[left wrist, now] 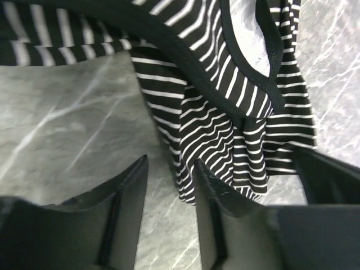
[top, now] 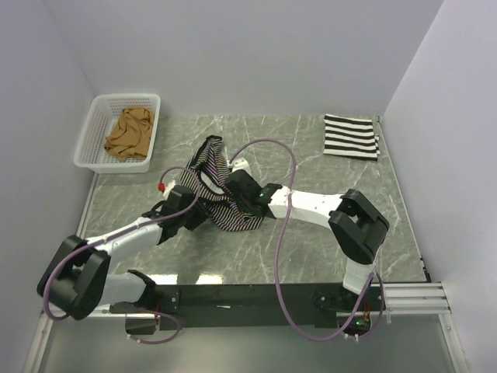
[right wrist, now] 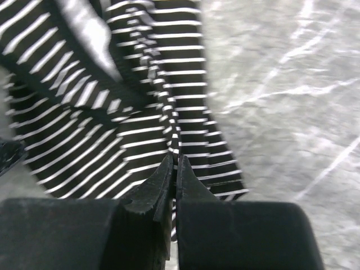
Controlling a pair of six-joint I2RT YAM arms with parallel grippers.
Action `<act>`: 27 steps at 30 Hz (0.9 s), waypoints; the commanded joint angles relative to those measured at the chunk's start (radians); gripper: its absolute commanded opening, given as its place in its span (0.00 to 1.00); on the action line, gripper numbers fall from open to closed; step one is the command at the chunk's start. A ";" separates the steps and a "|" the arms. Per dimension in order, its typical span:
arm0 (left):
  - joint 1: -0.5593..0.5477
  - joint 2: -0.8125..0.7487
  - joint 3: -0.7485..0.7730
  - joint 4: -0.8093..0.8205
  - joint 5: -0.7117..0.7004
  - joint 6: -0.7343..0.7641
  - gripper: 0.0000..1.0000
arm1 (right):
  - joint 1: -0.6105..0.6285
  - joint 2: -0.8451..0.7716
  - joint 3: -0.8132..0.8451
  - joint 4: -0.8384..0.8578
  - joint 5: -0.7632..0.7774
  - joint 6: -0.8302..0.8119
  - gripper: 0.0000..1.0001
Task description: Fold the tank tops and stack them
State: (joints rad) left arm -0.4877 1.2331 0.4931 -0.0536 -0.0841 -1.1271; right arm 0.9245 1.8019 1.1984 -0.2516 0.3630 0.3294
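- thin-striped tank top (top: 227, 208): soft cloth, matt, creased
- table (top: 314, 252): smooth marble-look stone, faint sheen
- basket (top: 87, 142): white plastic mesh
- left gripper (left wrist: 169, 171): matt black plastic

Robotics laboratory test cell. Plain white walls (top: 233, 54) box in a marble-patterned counter (top: 326, 249). The left arm (top: 116, 245) and right arm (top: 311, 206) are bolted to a black rail (top: 233, 295), with purple cables (top: 283, 233) exposed.

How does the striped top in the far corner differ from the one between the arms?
The bold striped top lies folded flat; the thin striped top is rumpled, pinched by the right gripper. The bold top's stripes are wide, the thin top's fine. Both are striped.
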 commanded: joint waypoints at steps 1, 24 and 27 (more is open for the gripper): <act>-0.025 0.038 0.071 0.057 -0.058 0.021 0.42 | -0.036 -0.067 0.004 -0.020 0.056 0.025 0.00; 0.155 0.134 0.590 -0.291 -0.071 0.180 0.01 | -0.424 -0.570 -0.165 -0.166 -0.030 0.094 0.00; 0.166 0.097 0.631 -0.319 -0.075 0.219 0.02 | -0.427 -0.610 -0.168 -0.192 -0.022 0.100 0.00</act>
State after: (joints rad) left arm -0.3260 1.3949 1.0657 -0.3008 -0.1772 -0.9874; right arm 0.4950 1.2217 1.0199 -0.3992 0.3389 0.4114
